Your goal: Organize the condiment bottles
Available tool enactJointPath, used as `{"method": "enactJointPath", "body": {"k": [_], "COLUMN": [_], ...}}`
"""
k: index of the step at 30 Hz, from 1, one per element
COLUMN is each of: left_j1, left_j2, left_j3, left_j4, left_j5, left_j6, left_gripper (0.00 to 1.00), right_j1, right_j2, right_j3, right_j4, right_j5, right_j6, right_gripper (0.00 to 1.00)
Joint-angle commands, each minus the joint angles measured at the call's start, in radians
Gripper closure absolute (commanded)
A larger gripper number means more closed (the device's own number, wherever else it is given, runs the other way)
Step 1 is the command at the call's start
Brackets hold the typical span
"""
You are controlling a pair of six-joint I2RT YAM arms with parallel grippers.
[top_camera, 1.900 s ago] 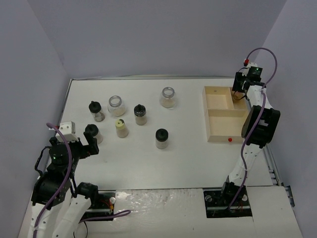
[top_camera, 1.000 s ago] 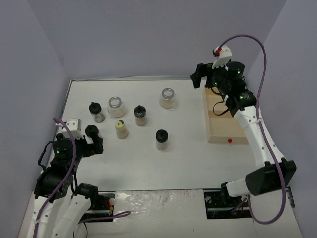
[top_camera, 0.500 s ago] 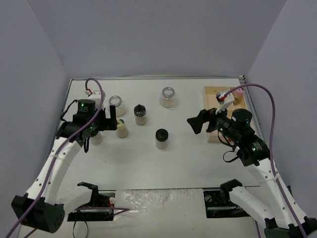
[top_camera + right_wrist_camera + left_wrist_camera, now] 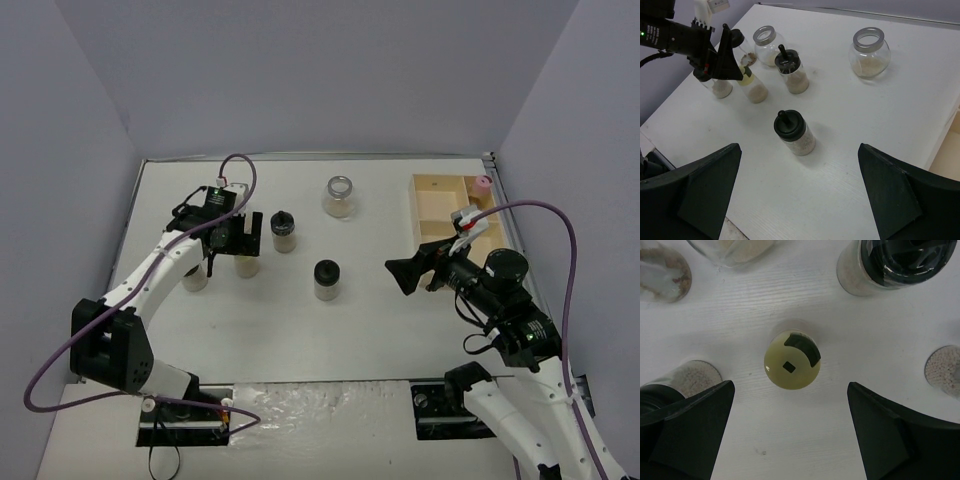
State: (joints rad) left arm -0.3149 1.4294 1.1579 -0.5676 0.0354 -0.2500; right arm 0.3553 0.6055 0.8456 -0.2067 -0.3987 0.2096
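Note:
My left gripper [image 4: 238, 240] hangs open over the yellow-capped bottle [image 4: 792, 360], whose cap shows between the two fingers without touching either. Around it stand a black-capped bottle [image 4: 284, 230], a silver-rimmed jar [image 4: 767, 42] and a bottle [image 4: 195, 278] partly hidden under the arm. Further right are another black-capped bottle [image 4: 326, 279] and a second silver-rimmed jar [image 4: 339, 197]. My right gripper [image 4: 405, 272] is open above the table, facing that black-capped bottle [image 4: 792, 132] from the right. A pink-capped bottle [image 4: 482, 185] sits at the far right corner of the wooden tray [image 4: 437, 205].
The tray lies at the back right, behind my right arm. Grey walls close in the table on the left, back and right. A purple cable [image 4: 540, 215] loops over the right arm.
My left gripper has moved across and down and now sits above the yellow-capped bottle. My right arm has pulled back from the tray toward the table's middle right.

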Motion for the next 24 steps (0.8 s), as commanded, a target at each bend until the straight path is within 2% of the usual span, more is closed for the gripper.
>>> {"method": "enactJointPath", "body": {"k": [1, 11, 13, 17, 19, 24], "left_j1": [-0.007, -0.025, -0.034, -0.069, -0.101, -0.226], "left_j2": [0.053, 0.146, 0.135, 0.086, 0.06, 0.001], "left_j3": [0.082, 0.117, 0.118, 0.123, 0.134, 0.186], "left_j4": [0.06, 0.046, 0.042, 0.015, -0.008, -0.059], "left_j5": [-0.026, -0.026, -0.026, -0.026, -0.026, -0.076], "left_j6": [0.014, 0.002, -0.002, -0.019, -0.032, -0.066], "left_gripper": [0.1, 0.35, 0.48, 0.84, 0.97, 1.0], "right_j1": [0.004, 0.003, 0.004, 0.002, 0.003, 0.004], "right_j2": [-0.034, -0.07, -0.073, -0.079, -0.081, -0.086], "right_j3": [0.001, -0.003, -0.002, 0.0, 0.0, 0.003], "right_j4": [0.02, -0.015, -0.019, -0.028, -0.03, -0.042], "right_j5": [-0.023, -0.008, -0.003, 0.006, 0.008, 0.029], "right_j6": [0.0, 0.001, 0.0, 0.001, 0.001, 0.002], "right_gripper": [0.0, 0.0, 0.0, 0.0, 0.0, 0.0]}}
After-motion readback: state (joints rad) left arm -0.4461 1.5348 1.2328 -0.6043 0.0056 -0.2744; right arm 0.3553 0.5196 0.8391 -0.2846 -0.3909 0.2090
